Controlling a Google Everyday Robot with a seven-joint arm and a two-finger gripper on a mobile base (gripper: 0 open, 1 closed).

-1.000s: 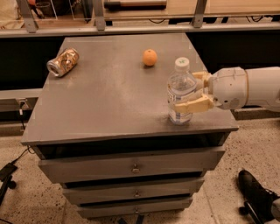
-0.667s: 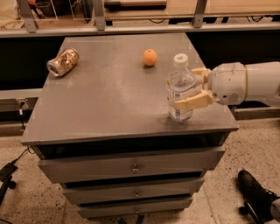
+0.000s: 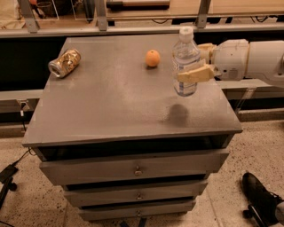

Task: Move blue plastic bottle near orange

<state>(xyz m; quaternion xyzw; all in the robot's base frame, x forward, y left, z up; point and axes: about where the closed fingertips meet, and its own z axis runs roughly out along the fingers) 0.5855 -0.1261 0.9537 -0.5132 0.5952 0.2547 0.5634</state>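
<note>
Indoors, on speckled terrazzo floor (image 3: 257, 150): a grey drawer cabinet (image 3: 115, 106) with a flat matte top and 3 drawer fronts (image 3: 88, 170), each with 1 small knob (image 3: 138, 170). Behind it, a dark gap below a long pale shelf (image 3: 239, 8) with metal uprights (image 3: 101, 15); too dim there to make out more. At the lower right, cut off by the frame, something black like a shoe (image 3: 262, 201); at the lower left, a dark cable (image 3: 9, 173), only partly in view.

From the right, a white arm (image 3: 248, 55), cropped at the frame edge, ending in the gripper (image 3: 191, 62) over the right side of the top. Clenched on the blue plastic bottle (image 3: 185, 53): 1 tan finger (image 3: 195, 74) across the front of the label, the other mostly hidden behind the bottle. Held upright, white cap up, clear of the surface, with a soft shadow (image 3: 177, 113) on the top below.

Left of the bottle, toward the back, the orange (image 3: 152, 58), resting on the top, near but not touching. Well apart, near the left rear corner, a crushed gold can (image 3: 65, 63) on its side. Label print unreadable.
</note>
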